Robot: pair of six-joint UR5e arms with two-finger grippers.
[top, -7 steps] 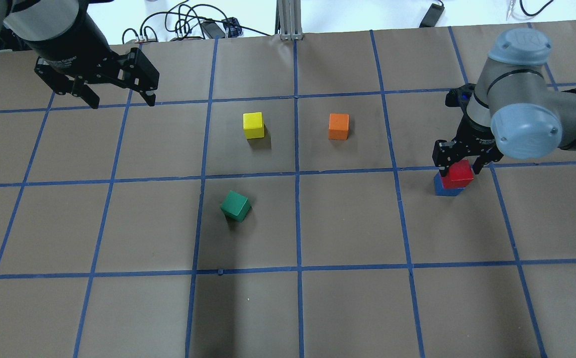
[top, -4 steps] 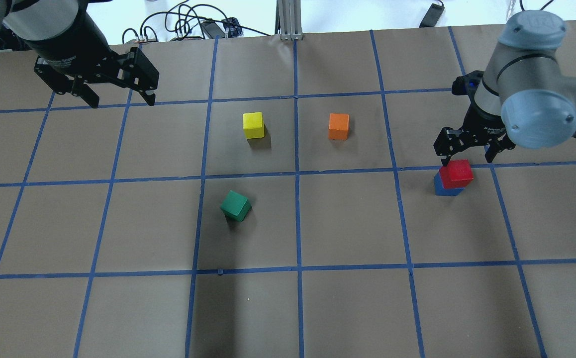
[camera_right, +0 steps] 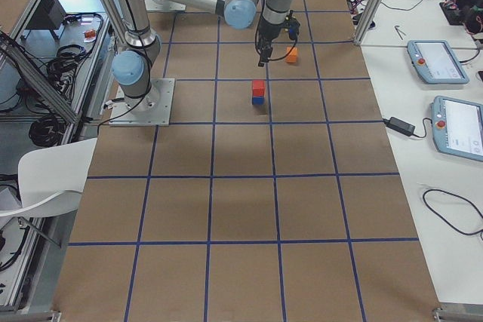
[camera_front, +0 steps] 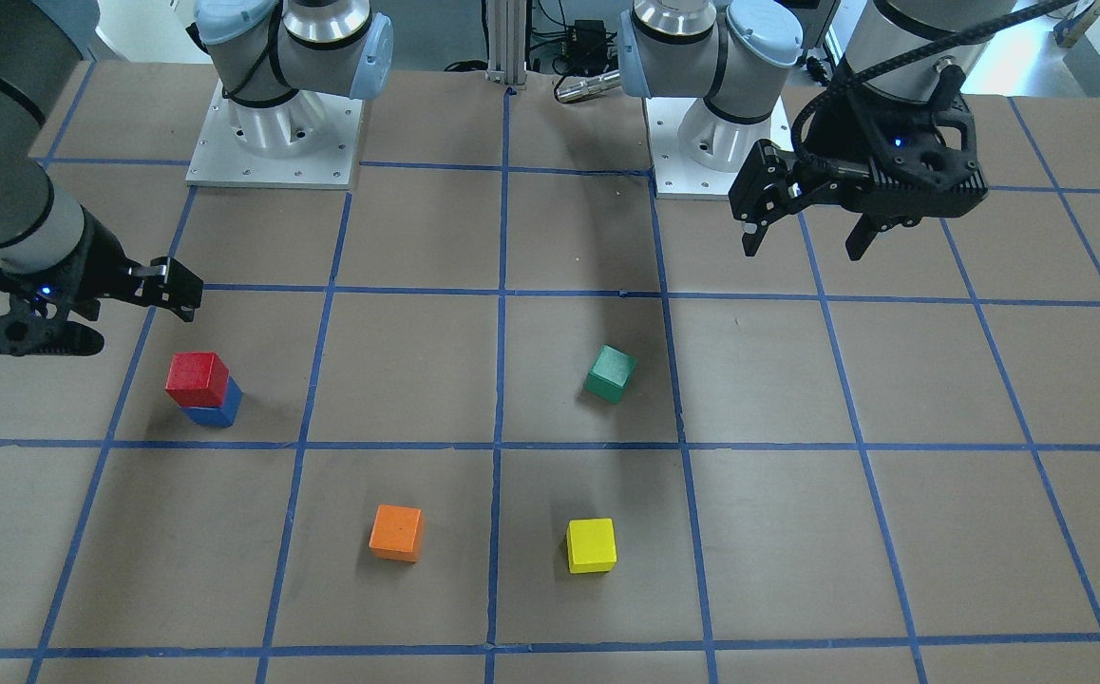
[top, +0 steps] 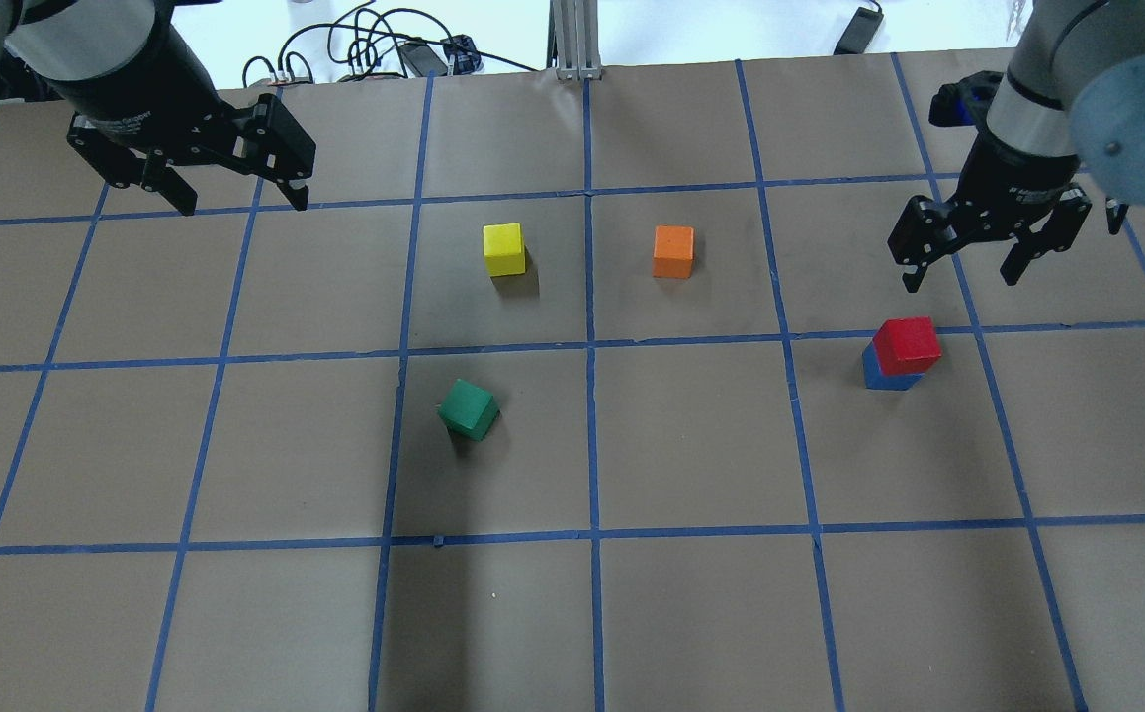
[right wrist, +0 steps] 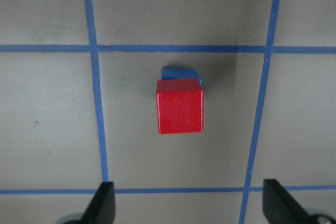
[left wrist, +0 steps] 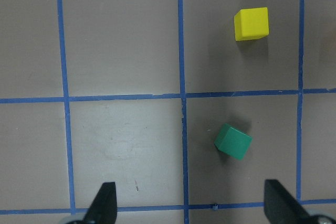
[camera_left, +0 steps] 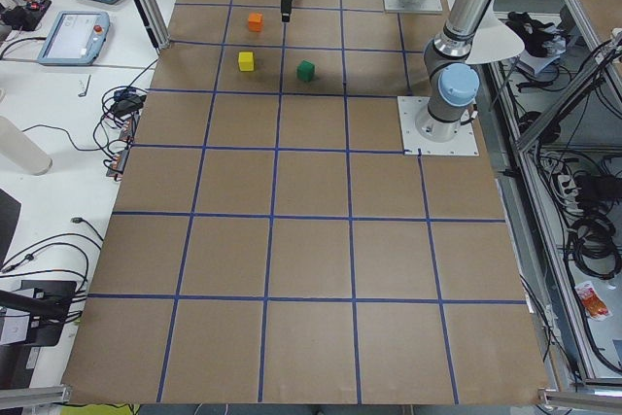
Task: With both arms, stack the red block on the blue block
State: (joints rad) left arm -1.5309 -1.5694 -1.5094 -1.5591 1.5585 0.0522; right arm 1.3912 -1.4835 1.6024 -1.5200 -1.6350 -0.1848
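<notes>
Found the red block seated on the blue block, at about 3 o'clock on the surface in the overhead view. Noted a small offset: top cube shifted toward 1 o'clock, leaving a blue sliver exposed at 7 o'clock. In the right wrist view, saw blue peeking out only at 12 o'clock of the red face. Judged the stack stable, with most of the red underside supported. Logged the right tool at 1 o'clock of the stack, raised, fingers spread wide, holding nothing, touching neither cube. Presumably spread that wide to clear the red sides without dragging the top cube off. Logged the left tool near 10 o'clock of the surface, well apart from every cube, likewise spread and empty; probably parked there to stay out of the other arm's way. Saw the green cube at 8 o'clock of centre, turned askew to the grid lines, plus the yellow cube at 11 o'clock and the orange cube at 1 o'clock, all well apart from the stack. Judged stacking essentially done. Main risk: a knock to the offset top cube.
</notes>
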